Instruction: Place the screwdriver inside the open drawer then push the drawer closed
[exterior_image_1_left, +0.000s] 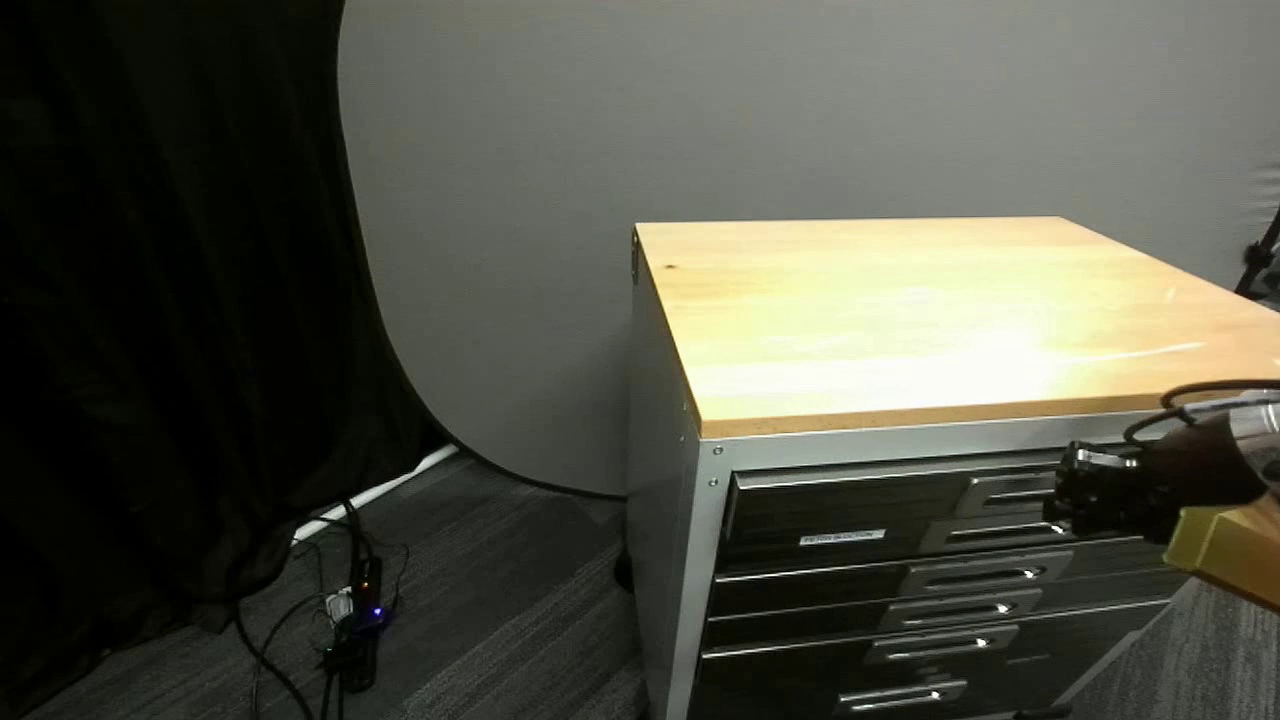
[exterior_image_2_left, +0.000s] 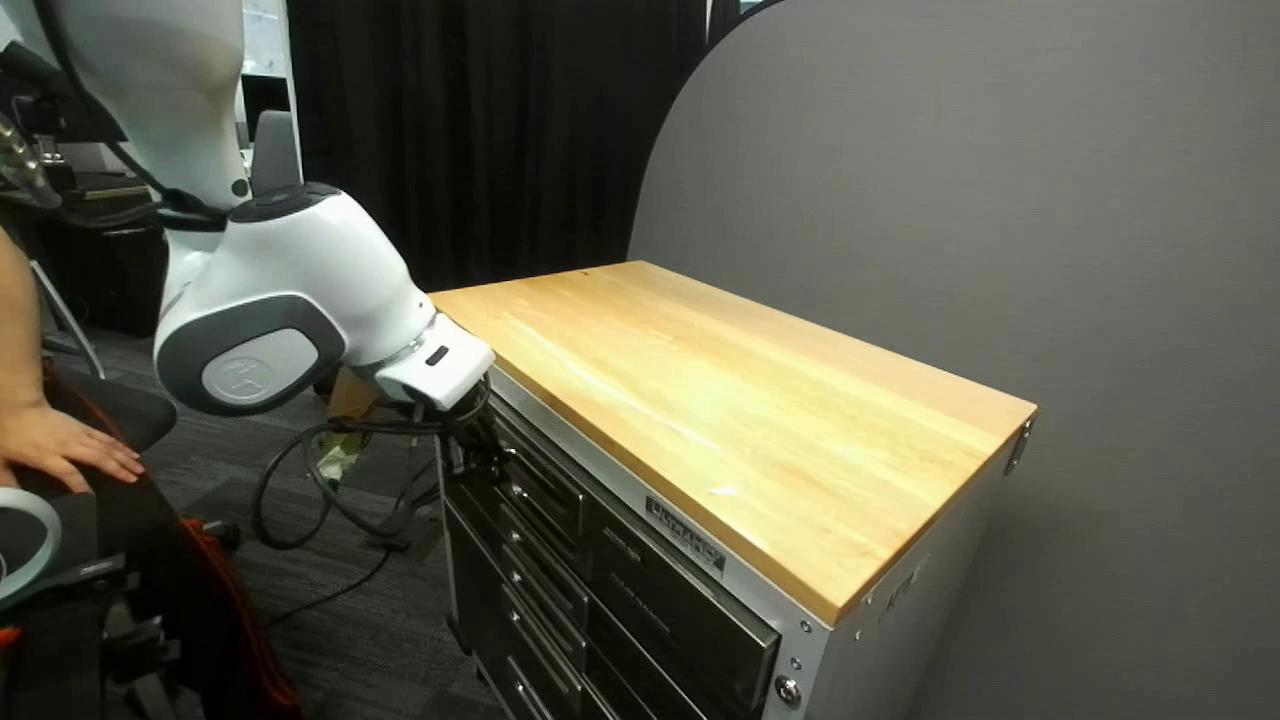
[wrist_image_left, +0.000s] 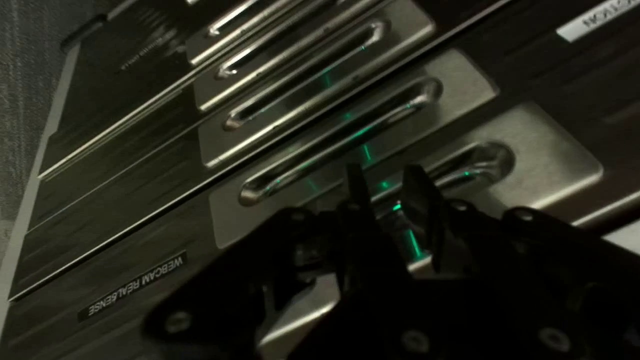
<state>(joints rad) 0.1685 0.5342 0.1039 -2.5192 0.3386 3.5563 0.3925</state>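
The screwdriver is out of view in all frames. The drawer (exterior_image_1_left: 840, 510) is the topmost one of the wood-topped cabinet. It also shows in an exterior view (exterior_image_2_left: 670, 610). Its front looks shut or nearly so, and no interior shows. My gripper (wrist_image_left: 385, 185) is partly open with a gap between its two dark fingers. Nothing is held in the gap. The fingers are in front of the upper bar handle (wrist_image_left: 480, 160), overlapping it in the wrist view; I cannot tell whether they touch it. The gripper (exterior_image_1_left: 1066, 490) is at the cabinet front, partly hidden by cables in an exterior view (exterior_image_2_left: 478, 450).
The wooden cabinet top (exterior_image_2_left: 680, 370) overhangs just above the gripper. Lower drawers (exterior_image_1_left: 860, 625) with similar handles sit below. Loose cables (exterior_image_2_left: 300, 500) hang from the wrist. A person's hand (exterior_image_2_left: 60, 445) rests beside a cluttered surface. A yellow-orange block (exterior_image_1_left: 1225, 550) shows by the gripper.
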